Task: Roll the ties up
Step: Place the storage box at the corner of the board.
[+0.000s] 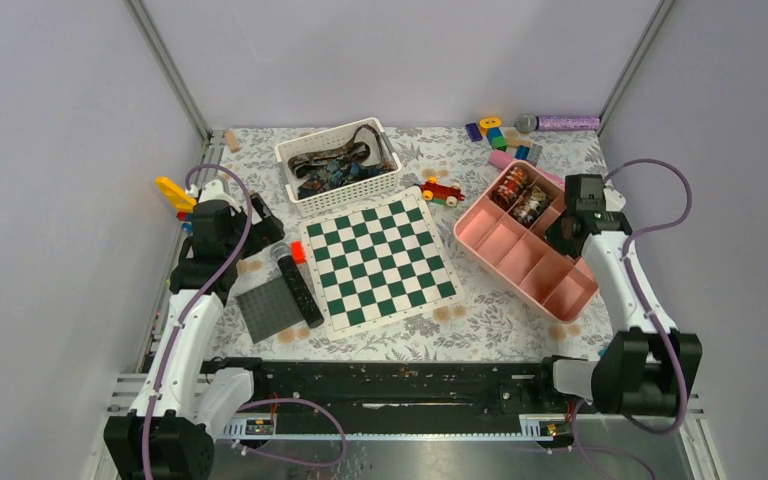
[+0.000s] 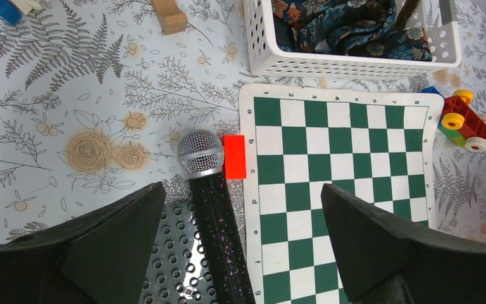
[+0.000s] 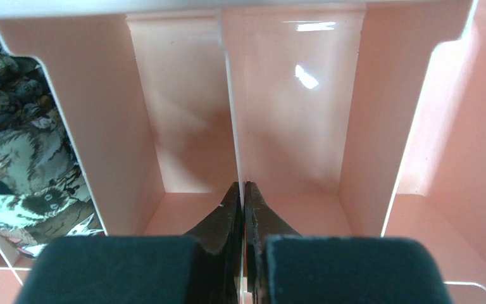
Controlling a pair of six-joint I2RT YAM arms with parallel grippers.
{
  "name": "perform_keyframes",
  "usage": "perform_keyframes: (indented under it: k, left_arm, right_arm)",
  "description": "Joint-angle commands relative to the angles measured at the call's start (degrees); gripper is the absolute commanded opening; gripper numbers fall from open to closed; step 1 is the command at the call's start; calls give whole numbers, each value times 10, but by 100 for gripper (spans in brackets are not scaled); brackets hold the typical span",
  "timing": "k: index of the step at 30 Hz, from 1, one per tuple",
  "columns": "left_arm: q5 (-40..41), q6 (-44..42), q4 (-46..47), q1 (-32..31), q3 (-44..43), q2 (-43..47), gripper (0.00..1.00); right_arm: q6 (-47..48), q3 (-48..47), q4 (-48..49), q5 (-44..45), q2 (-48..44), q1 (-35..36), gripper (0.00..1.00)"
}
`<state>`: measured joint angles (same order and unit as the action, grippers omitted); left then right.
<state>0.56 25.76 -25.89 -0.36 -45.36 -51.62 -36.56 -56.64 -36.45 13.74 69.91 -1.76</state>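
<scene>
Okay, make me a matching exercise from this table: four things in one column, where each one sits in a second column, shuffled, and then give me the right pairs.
Things
1. microphone
2. toy car
3. rolled ties
4. loose ties

Places
a. inside the white basket
b. in the far-end compartments of the pink tray
c. just left of the chessboard
d. on the tablecloth between the white basket and the pink tray

Pairs: 1-c, 2-d, 3-b, 4-a
</scene>
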Motion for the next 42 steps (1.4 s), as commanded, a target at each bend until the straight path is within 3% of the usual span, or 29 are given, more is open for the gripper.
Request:
perform_keyframes:
  k: [1, 10, 33, 36, 40, 42]
  left_arm:
    - [-13, 3, 25, 4, -14, 1, 99]
    - [-43, 11, 31, 4, -12, -8, 99]
    - [-29, -2, 31, 4, 1, 6, 99]
    - [-24, -5, 30, 4, 0, 6, 99]
    - [-22, -5, 31, 4, -1, 6, 99]
    - [-19, -6, 30, 4, -2, 6, 99]
  right_arm:
    - [-43, -62, 24, 34, 68, -44, 0]
    - [-20, -173, -34, 18, 257, -85, 0]
    - [4, -485, -26, 54, 561, -129, 1]
    - [18, -502, -13, 30, 564, -129, 11]
    - [25, -463, 19, 24, 513, -129, 44]
    - [32, -428, 50, 29, 470, -129, 54]
